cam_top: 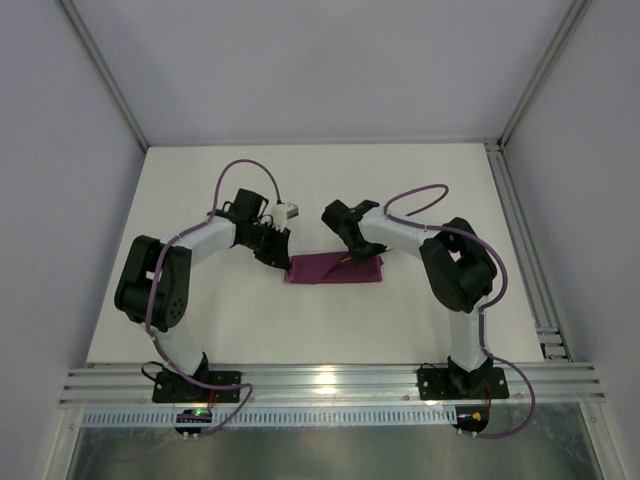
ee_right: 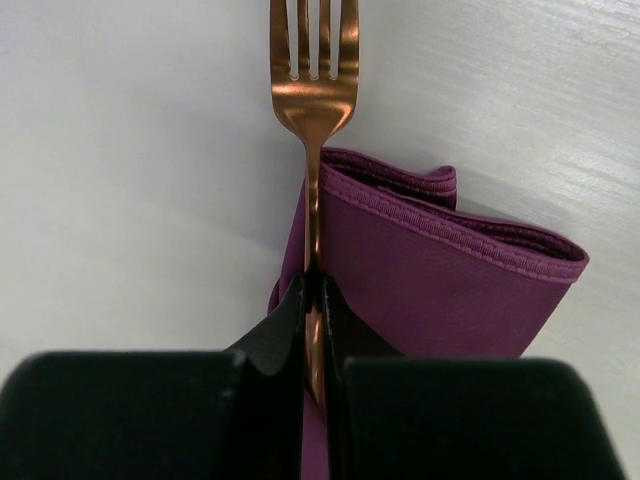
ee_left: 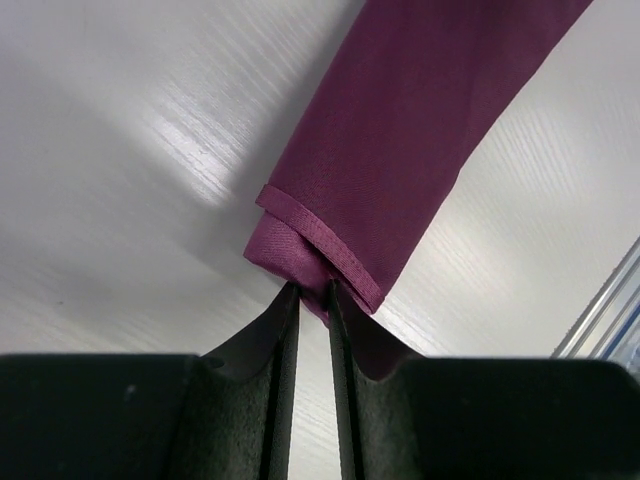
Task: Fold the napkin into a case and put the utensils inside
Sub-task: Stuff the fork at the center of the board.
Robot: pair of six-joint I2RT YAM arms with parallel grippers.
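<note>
The maroon-purple napkin (cam_top: 335, 270) lies at the table's middle, folded into a narrow layered case. In the left wrist view its hemmed end (ee_left: 320, 245) lies at the tips of my left gripper (ee_left: 312, 292), which is slightly open at the case's left end (cam_top: 283, 262). My right gripper (ee_right: 314, 285) is shut on the handle of a copper fork (ee_right: 314, 90), tines pointing away, held flat over the napkin. From above, the right gripper (cam_top: 352, 255) hovers over the case's upper right part. No other utensil shows.
The white table (cam_top: 200, 200) is bounded by grey walls and aluminium rails along the right (cam_top: 520, 240) and near (cam_top: 320, 380) edges. Both arm bases stand at the near edge, with purple cables looping above each arm.
</note>
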